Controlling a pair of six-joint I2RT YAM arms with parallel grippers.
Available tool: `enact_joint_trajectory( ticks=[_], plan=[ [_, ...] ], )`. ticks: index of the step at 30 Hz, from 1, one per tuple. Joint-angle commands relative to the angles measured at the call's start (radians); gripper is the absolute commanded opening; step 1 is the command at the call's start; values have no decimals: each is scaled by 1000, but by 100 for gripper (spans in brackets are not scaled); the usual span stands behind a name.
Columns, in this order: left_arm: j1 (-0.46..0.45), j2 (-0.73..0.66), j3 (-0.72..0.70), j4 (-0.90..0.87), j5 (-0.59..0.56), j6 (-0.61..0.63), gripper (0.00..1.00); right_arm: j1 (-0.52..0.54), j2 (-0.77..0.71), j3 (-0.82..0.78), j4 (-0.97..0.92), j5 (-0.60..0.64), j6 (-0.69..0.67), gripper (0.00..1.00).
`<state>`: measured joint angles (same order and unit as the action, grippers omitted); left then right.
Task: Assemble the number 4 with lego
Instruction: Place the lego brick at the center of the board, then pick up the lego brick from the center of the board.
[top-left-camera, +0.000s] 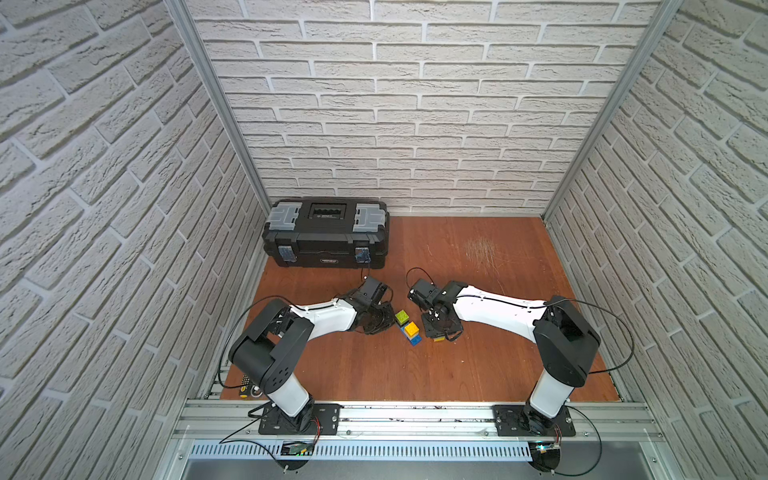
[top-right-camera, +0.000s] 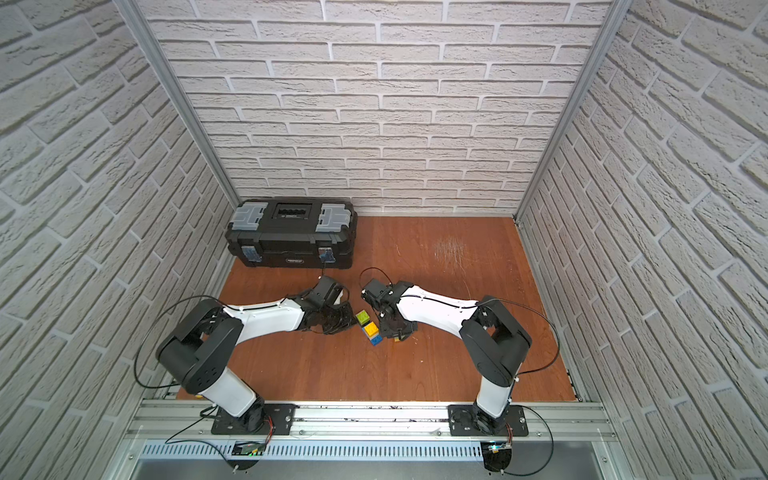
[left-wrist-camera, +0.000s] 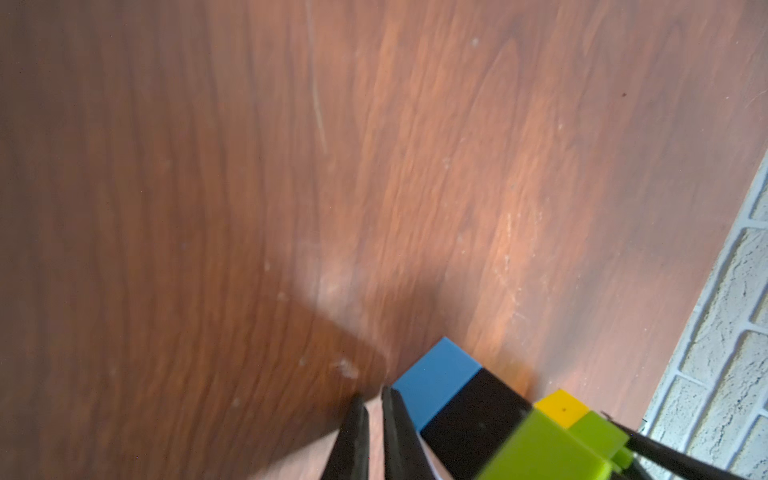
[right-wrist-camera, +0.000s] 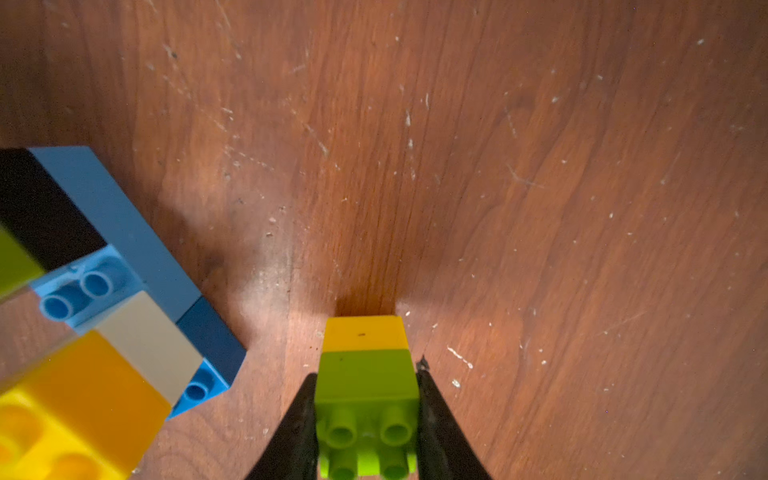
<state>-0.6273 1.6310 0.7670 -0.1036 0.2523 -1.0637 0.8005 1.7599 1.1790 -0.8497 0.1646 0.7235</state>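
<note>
I am seeing the left gripper (left-wrist-camera: 372, 397) sitting pinched almost together on nothing, just left of the part-built figure (top-left-camera: 411, 329). The figure is lying mid-table (top-left-camera: 457, 365) between both arms. The right gripper (right-wrist-camera: 366, 374) is clamping a green brick (right-wrist-camera: 366, 388) joined to a yellow brick (right-wrist-camera: 365, 334), just right of the figure.

Light-blue, black, lime, yellow lego (top-left-camera: 409, 328), black toolbox (top-left-camera: 328, 239), reddish woodgrain table (top-left-camera: 478, 357), white brick-pattern walls (top-left-camera: 415, 104)
</note>
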Motion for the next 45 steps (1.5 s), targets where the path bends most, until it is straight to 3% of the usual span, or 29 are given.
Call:
enact_joint_trajectory(
  ticks=[1, 7, 13, 20, 24, 29, 36, 45],
  plan=[
    [9, 35, 18, -6, -4, 33, 12, 9, 4, -26, 29, -9, 30, 12],
    [6, 67, 14, 24, 24, 24, 12, 11, 11, -38, 37, -9, 38, 17],
    [-4, 75, 9, 40, 37, 25, 12, 15, -10, -14, 6, 3, 39, 41],
    [-13, 78, 10, 53, 47, 17, 11, 96, -88, 126, -180, 183, 72, 59],
    [10, 14, 0, -35, -18, 15, 10, 153, -57, 206, -193, 145, 59, 63],
    [94, -185, -61, -174, -116, 20, 11, 197, 35, 300, -141, 51, 24, 65],
    [142, -352, -134, -272, -110, 43, 13, 194, 177, 413, -165, 22, -11, 64],
    [142, -390, -182, -258, -89, 22, 13, 176, 205, 409, -175, 52, -18, 62]
  ],
)
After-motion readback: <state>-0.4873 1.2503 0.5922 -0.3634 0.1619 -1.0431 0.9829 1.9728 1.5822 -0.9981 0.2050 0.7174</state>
